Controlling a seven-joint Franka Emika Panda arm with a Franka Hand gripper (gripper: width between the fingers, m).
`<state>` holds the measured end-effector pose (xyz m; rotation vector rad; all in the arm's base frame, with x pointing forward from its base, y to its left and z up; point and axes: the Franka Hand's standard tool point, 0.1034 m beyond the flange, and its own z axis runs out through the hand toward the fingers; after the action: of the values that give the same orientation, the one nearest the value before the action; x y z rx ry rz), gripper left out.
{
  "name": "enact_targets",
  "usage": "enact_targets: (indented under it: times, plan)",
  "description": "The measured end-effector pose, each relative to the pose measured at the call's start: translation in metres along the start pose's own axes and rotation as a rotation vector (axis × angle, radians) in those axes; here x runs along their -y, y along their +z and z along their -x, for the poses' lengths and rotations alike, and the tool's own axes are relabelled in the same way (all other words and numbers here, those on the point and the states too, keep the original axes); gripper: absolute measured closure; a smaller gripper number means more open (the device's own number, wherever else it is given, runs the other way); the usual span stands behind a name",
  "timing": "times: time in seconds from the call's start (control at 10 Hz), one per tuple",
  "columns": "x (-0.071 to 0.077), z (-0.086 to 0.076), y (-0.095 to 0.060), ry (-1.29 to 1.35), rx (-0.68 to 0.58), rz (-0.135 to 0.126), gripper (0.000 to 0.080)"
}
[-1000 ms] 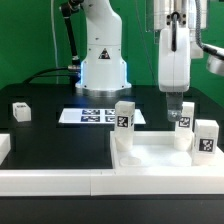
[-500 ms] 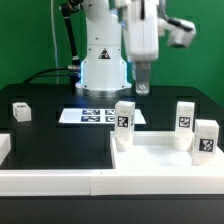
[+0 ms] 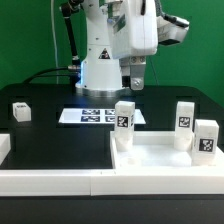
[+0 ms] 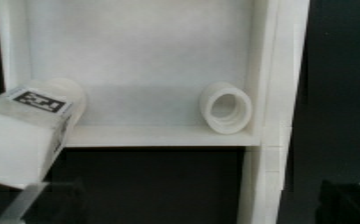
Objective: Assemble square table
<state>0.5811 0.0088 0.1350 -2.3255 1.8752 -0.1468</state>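
Observation:
The square table top (image 3: 160,155) lies at the front on the exterior view's right. Three white tagged legs stand upright on it: one at its back left corner (image 3: 124,116), one at the back right (image 3: 185,115), one at the right (image 3: 206,138). A fourth leg (image 3: 20,111) lies loose at the far left. My gripper (image 3: 137,82) hangs high, behind and a little right of the back left leg, holding nothing. In the wrist view the top (image 4: 150,60), one tagged leg (image 4: 35,125) and a small round white stub (image 4: 227,108) show. The fingers stand apart (image 4: 191,205).
The marker board (image 3: 95,116) lies in front of the robot base (image 3: 103,65). A long low white rail (image 3: 50,180) runs along the front, and another rail end (image 3: 4,148) sits at the left edge.
My gripper has left the back right leg, risen and moved toward the exterior view's left. The legs have not moved.

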Motion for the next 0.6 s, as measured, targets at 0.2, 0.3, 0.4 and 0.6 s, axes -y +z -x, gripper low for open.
enact_targets:
  times: [0.2, 0.3, 0.4, 0.6]
  plan:
    - [-0.020, -0.017, 0.001, -0.248, -0.012, 0.001, 0.0151]
    - [-0.038, -0.026, 0.001, -0.343, -0.009, 0.011, 0.0151]
    - [-0.054, -0.038, 0.000, -0.451, -0.015, 0.016, 0.0151]
    - [-0.086, -0.069, 0.001, -0.693, -0.029, 0.036, 0.0151]
